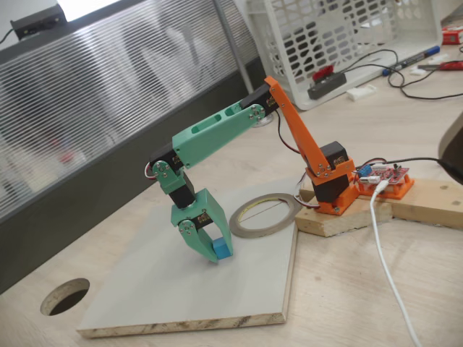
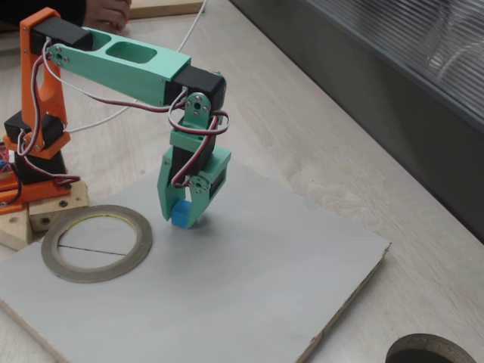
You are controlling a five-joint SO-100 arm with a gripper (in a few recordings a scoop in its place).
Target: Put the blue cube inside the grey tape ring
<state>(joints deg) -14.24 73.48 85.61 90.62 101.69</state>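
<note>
A small blue cube point(image 1: 221, 250) point(image 2: 181, 214) sits between the fingers of my green gripper point(image 1: 214, 251) point(image 2: 182, 215), low over the grey board point(image 1: 159, 289) point(image 2: 242, 287). The fingers close against the cube's sides; whether it rests on the board or hangs just above it cannot be told. The grey tape ring point(image 1: 265, 213) point(image 2: 97, 243) lies flat on the board, a short way right of the gripper in a fixed view and left of it in the other. The ring's inside holds nothing.
A round dark hole point(image 1: 65, 296) point(image 2: 431, 352) is cut in the table near the board's corner. The arm's orange base point(image 1: 331, 184) point(image 2: 34, 144) stands on a wooden block beside the ring. A white basket point(image 1: 340, 36) and cables lie behind.
</note>
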